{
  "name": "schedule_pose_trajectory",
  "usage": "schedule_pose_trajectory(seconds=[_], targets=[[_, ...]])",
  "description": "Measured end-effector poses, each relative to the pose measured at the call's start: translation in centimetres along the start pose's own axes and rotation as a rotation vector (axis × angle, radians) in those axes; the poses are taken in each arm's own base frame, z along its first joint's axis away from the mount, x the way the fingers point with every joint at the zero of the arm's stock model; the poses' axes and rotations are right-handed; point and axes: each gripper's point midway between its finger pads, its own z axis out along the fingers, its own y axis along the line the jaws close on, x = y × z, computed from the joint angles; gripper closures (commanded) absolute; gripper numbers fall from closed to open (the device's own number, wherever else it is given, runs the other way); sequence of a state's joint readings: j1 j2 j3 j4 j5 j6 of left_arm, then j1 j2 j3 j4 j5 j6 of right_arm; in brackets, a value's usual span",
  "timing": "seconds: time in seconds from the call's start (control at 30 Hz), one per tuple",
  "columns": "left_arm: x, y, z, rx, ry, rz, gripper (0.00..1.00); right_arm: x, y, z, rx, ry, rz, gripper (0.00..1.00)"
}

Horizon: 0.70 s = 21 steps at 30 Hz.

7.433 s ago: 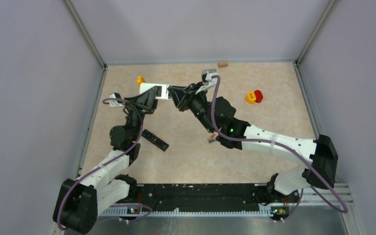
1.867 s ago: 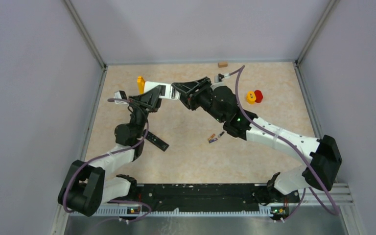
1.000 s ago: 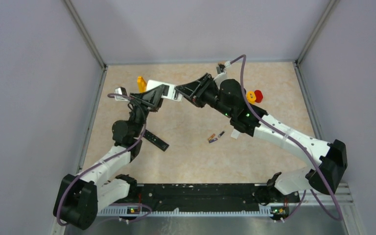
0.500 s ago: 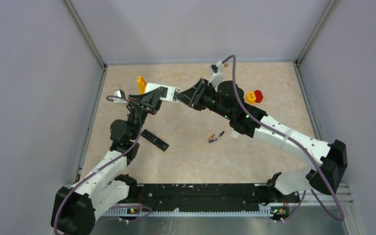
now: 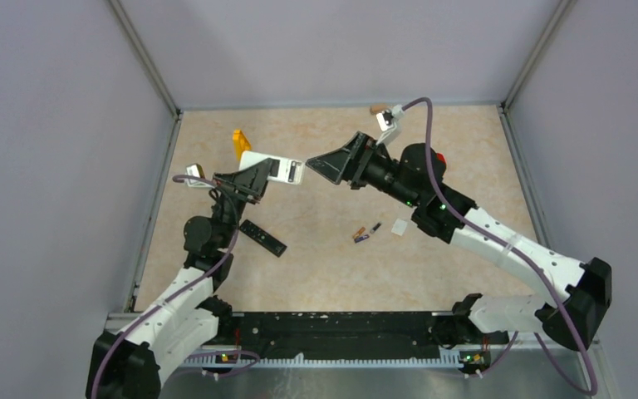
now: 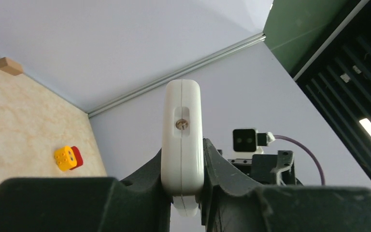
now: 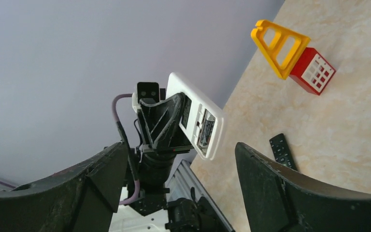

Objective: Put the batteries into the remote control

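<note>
Nearest to the arm bases, at about 8 o'clock on the bench (image 5: 316, 274), a black remote (image 5: 263, 238) lies flat. Close to the middle, toward 5 o'clock, the batteries (image 5: 365, 233) lie loose in a small group. At their 3 o'clock, just beside them, is a small white flat piece (image 5: 399, 227).

Farther back, the left tool (image 5: 256, 173) is closed on the white remote (image 5: 272, 169) and holds it above the bench, gripping it around its middle. One end points to 3 o'clock. The right wrist view shows its battery bay (image 7: 206, 127) uncovered; whether a cell sits inside, I cannot tell. The right tool (image 5: 322, 165) faces this end, near it but apart. Its jaws stand wide and it has hold of nothing.

Behind them, at 10 o'clock, stands a yellow frame toy (image 7: 280, 44) joined to a red block. At 2 o'clock is a yellow cube (image 6: 65, 158) with a red piece. At 12 o'clock, by the far edge, lies a small wooden block (image 5: 376, 108).
</note>
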State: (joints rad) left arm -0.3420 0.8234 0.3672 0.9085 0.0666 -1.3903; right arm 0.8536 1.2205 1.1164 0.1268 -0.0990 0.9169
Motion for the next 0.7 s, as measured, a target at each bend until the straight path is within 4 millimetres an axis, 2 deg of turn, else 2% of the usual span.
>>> schedule_pose_trajectory(seconds=[0.1, 0.17, 0.27, 0.4, 0.6, 0.7], targets=[[0.4, 0.9, -0.6, -0.006, 0.022, 0.036, 1.0, -0.8, -0.1, -1.0, -0.011, -0.01, -0.023, 0.32], [0.8, 0.9, -0.8, 0.007, 0.048, 0.069, 1.0, -1.0, -0.9, -1.6, 0.023, -0.007, -0.058, 0.4], [1.8, 0.6, -1.3, 0.048, 0.114, 0.161, 1.0, -0.9, -3.9, -2.8, 0.152, 0.018, -0.119, 0.47], [3.6, 0.7, -2.2, 0.08, 0.232, 0.291, 1.0, 0.1, -8.9, -4.6, 0.378, 0.096, -0.198, 0.56], [4.9, 1.3, -3.1, 0.077, 0.338, 0.448, 1.0, 3.8, -15.8, -6.4, 0.652, 0.253, -0.19, 0.65], [4.9, 2.0, -3.3, 0.053, 0.353, 0.489, 1.0, 7.2, -19.8, -7.4, 0.774, 0.335, -0.12, 0.65]])
